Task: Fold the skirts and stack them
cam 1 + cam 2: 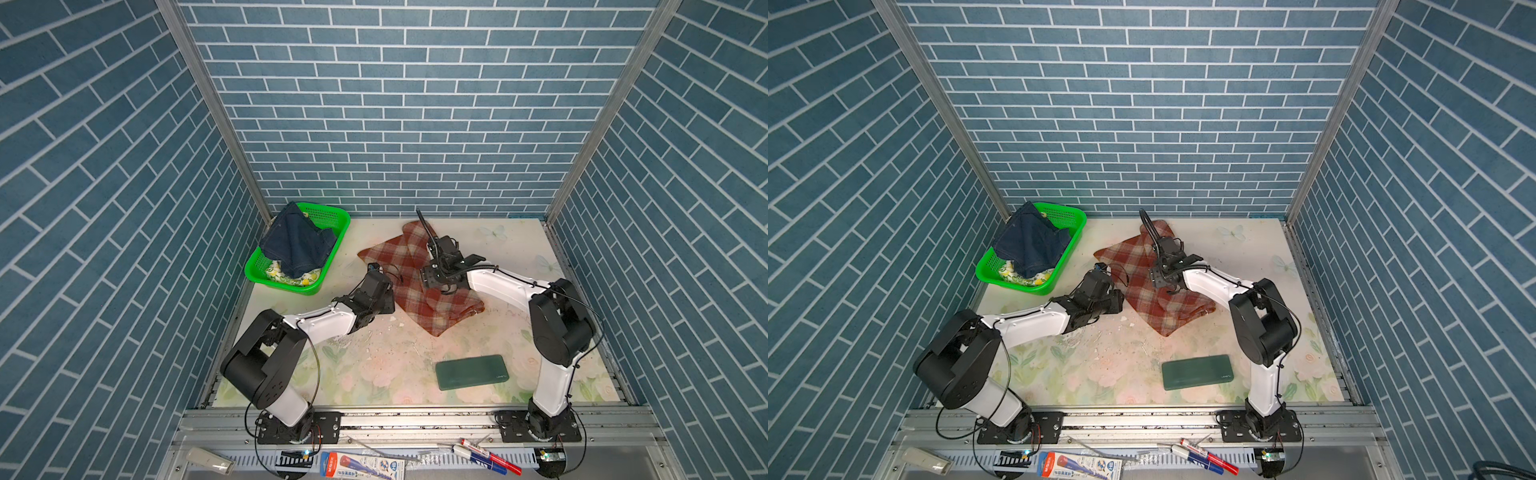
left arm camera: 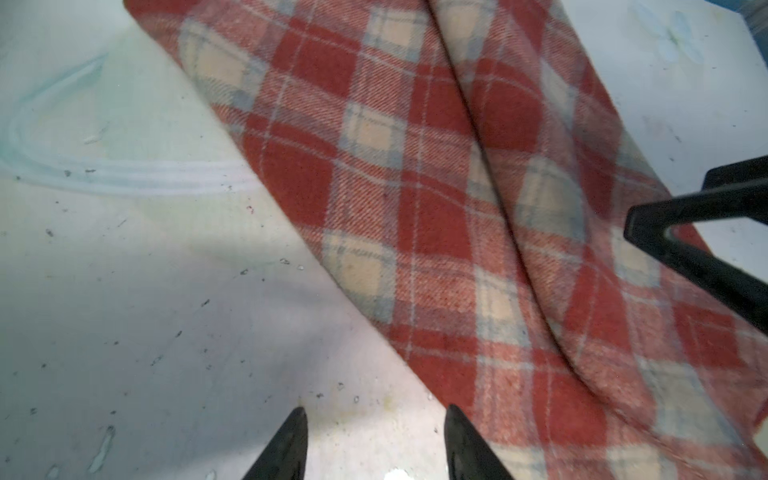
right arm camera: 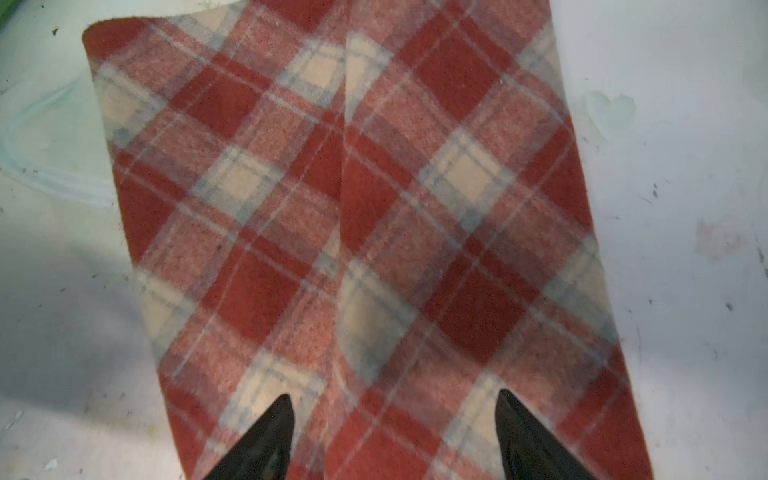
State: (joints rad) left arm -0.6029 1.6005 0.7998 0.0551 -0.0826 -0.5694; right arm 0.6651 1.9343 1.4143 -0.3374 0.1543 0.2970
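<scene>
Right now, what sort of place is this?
Probably a robot test booth, not a home: blue brick-pattern walls on three sides, two robot arms bolted to a metal rail, a plaid skirt on a flowered table.

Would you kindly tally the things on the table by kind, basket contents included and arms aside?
Skirts: 3 (plaid, denim, lemon-print)
Basket: 1
Slab: 1
Total: 5
</scene>
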